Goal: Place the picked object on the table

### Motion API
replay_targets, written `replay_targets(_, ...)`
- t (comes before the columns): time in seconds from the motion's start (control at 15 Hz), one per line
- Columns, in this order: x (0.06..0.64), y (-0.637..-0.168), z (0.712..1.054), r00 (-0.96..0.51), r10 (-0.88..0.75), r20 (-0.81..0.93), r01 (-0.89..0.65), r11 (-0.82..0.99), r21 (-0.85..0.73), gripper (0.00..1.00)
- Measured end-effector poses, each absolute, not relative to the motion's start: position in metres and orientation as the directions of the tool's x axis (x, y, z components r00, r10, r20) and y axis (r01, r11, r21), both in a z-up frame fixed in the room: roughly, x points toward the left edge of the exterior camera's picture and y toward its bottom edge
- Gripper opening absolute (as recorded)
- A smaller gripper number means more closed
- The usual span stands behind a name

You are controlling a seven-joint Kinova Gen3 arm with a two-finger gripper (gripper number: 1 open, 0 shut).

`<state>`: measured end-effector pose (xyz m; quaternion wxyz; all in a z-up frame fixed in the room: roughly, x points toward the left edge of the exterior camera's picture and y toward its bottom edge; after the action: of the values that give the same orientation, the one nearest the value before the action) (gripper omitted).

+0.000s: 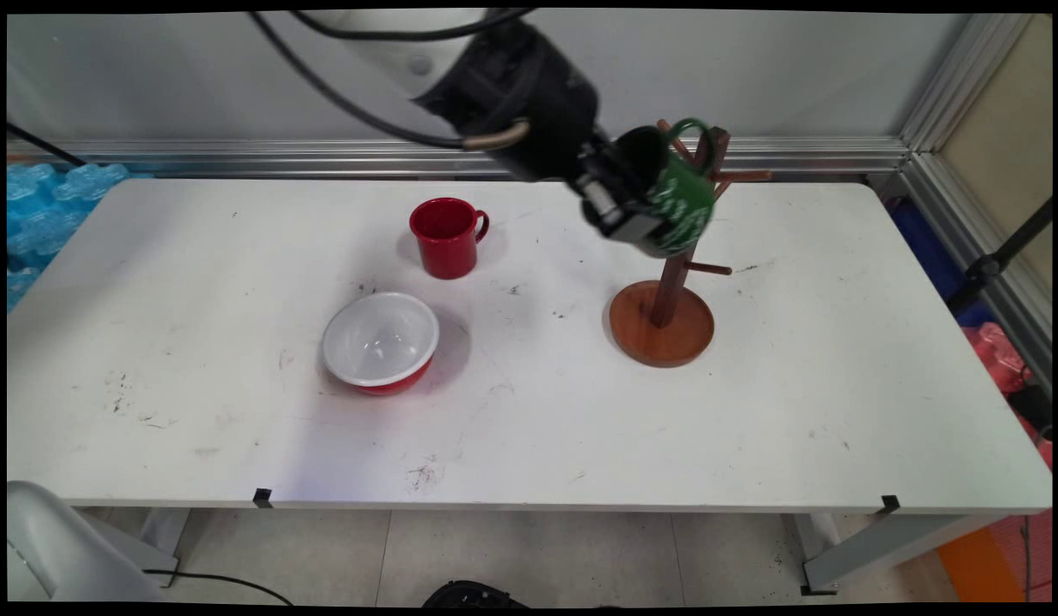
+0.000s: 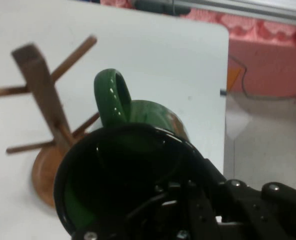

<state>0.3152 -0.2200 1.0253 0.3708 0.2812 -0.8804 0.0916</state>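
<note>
The gripper [image 1: 640, 201] was closed on a green mug [image 1: 682, 205], holding it by the rim with one finger inside the mouth and the mug tipped on its side, above the table [image 1: 529, 428]. In the hand view the mug's [image 2: 132, 165] dark opening faced the camera and its handle [image 2: 112, 97] stood upward. The handle [image 1: 691, 133] sat right at the top of the wooden mug stand [image 1: 665, 316], close against the post and its upper pegs; whether it had caught on a peg could not be told. In the hand view the stand [image 2: 40, 85] rose just to the left of the mug, its round base below. A red mug [image 1: 446, 237] stood upright well off to the gripper's left in the main view. A red bowl [image 1: 381, 342] with a white inside sat nearer the camera than that mug, also well apart from the gripper.
</note>
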Motion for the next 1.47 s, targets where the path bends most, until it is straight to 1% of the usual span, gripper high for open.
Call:
replay_targets(0.6,0.343,-0.205,1.013,-0.662,-0.429,0.615,-0.537,0.844,0.011,0.00)
replay_targets(1.2,0.338,-0.214,0.981,-0.736,-0.449,0.507,-0.529,0.849,-0.016,0.00)
replay_targets(1.47,0.331,-0.219,0.959,-0.773,-0.449,0.448,-0.513,0.858,-0.027,0.00)
